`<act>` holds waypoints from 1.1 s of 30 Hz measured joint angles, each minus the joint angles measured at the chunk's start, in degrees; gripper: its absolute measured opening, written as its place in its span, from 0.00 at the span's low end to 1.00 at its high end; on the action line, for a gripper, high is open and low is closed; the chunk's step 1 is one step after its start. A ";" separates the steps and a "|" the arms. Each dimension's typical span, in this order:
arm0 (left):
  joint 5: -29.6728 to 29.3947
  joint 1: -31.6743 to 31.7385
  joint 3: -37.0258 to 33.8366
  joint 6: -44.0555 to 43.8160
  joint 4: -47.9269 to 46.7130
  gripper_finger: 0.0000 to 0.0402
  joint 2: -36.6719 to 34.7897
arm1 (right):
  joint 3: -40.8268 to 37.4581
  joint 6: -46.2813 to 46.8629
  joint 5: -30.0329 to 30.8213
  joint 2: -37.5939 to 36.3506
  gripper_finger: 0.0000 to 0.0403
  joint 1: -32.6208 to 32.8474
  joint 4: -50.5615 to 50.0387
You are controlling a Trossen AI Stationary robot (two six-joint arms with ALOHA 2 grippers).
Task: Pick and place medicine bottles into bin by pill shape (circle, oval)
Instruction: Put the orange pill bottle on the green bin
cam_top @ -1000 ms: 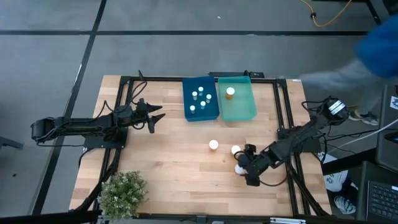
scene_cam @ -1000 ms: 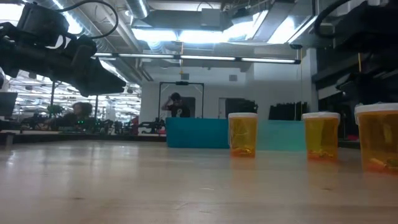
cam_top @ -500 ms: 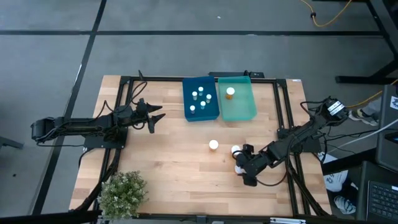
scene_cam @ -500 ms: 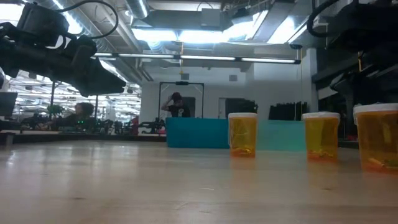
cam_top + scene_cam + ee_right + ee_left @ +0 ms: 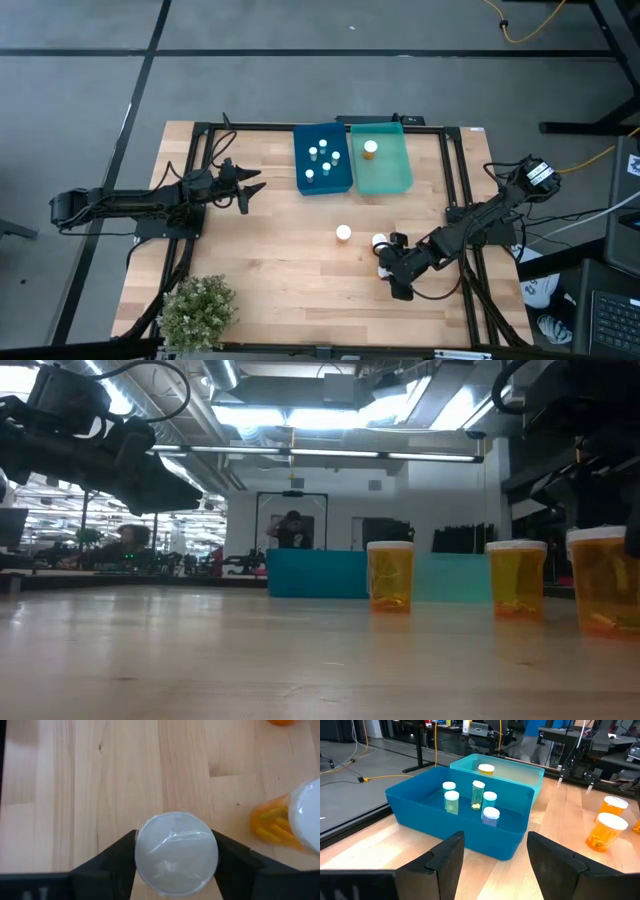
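My right gripper (image 5: 388,270) is at the table's near right, shut on an amber medicine bottle with a white cap (image 5: 176,854); the low view shows that bottle (image 5: 604,582) at far right. Two more amber bottles (image 5: 343,233) (image 5: 379,241) stand upright on the wood beside it. Several small whitish bottles (image 5: 470,802) stand in the blue bin (image 5: 323,160). One amber bottle (image 5: 370,148) is in the teal bin (image 5: 381,160). My left gripper (image 5: 248,190) hovers open, left of the blue bin, with nothing between its fingers. My right gripper has the bottle's white cap (image 5: 150,851) pinched between its two fingers, one on each opposite side of the round rim. The fingers come from above, pointing down. The bottle stands upright, and its base (image 5: 606,630) looks to be on the table.
A green potted plant (image 5: 197,310) stands at the near left corner. The black frame rails (image 5: 455,190) run along the table's sides. Bare wood lies between the bins and the near edge. A person stands far off in the room (image 5: 292,530).
A person's blue sleeve that reached over the table's far right corner has left the high view. Both arms have kept their places.
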 joint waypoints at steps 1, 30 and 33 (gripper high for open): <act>0.00 0.00 0.00 0.00 0.01 0.52 0.01 | 0.00 0.02 -0.02 0.00 0.52 0.00 0.02; 0.01 0.00 0.00 0.00 0.01 0.52 0.02 | 35.73 -11.00 21.65 -1.76 0.51 -8.62 -51.53; 0.01 0.00 0.00 0.02 -0.07 0.52 0.02 | 35.74 -13.37 24.89 -4.52 0.51 -14.14 -55.23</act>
